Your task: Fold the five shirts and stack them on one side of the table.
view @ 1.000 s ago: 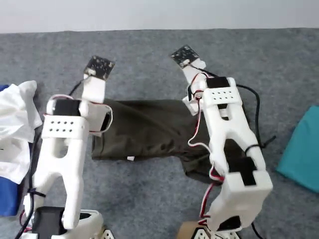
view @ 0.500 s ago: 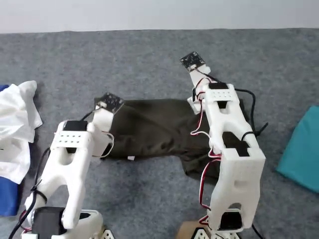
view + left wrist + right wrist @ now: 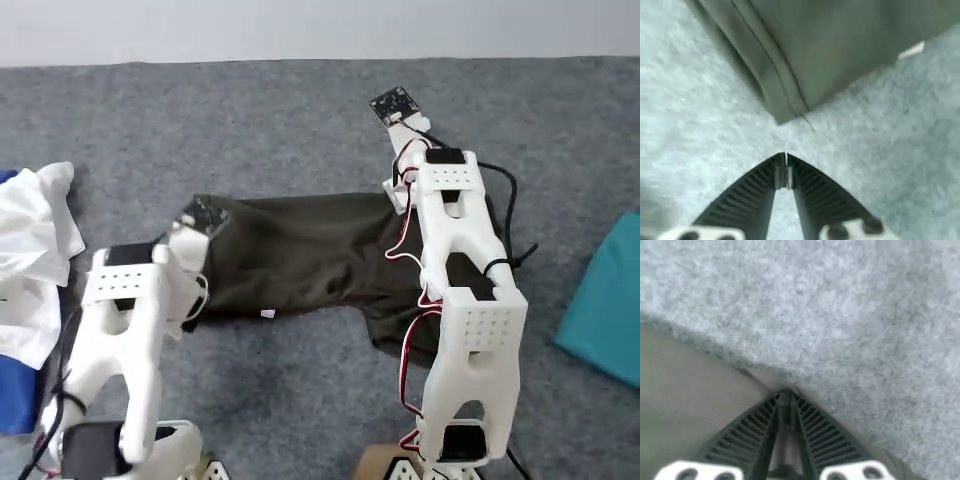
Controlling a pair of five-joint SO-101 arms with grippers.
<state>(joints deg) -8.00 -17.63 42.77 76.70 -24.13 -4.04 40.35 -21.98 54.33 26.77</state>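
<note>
Folding the olive shirt (image 3: 300, 250) is the step in hand, and it lies spread across the middle of the grey table (image 3: 300, 110), partly doubled over, with its lower right part bunched beneath the right arm. The left gripper (image 3: 781, 170) is closed on nothing, its tips meeting over bare table just short of the shirt's near corner (image 3: 785, 112). The right gripper (image 3: 785, 400) is closed at the far right edge, and from the way the cloth rises to a small peak at its tips it seems to have a pinch of hem, though the wrist view is too close to be sure. To fold well, the left jaws should part, slide under that corner and take both layers, so that the two arms hold matching edges before anything is lifted. Then both should carry the cloth across level and together, since one lagging would skew the crease. The bunched part wants smoothing first. A white shirt (image 3: 30, 240) lies at the left edge and a teal one (image 3: 610, 310) at the right.
</note>
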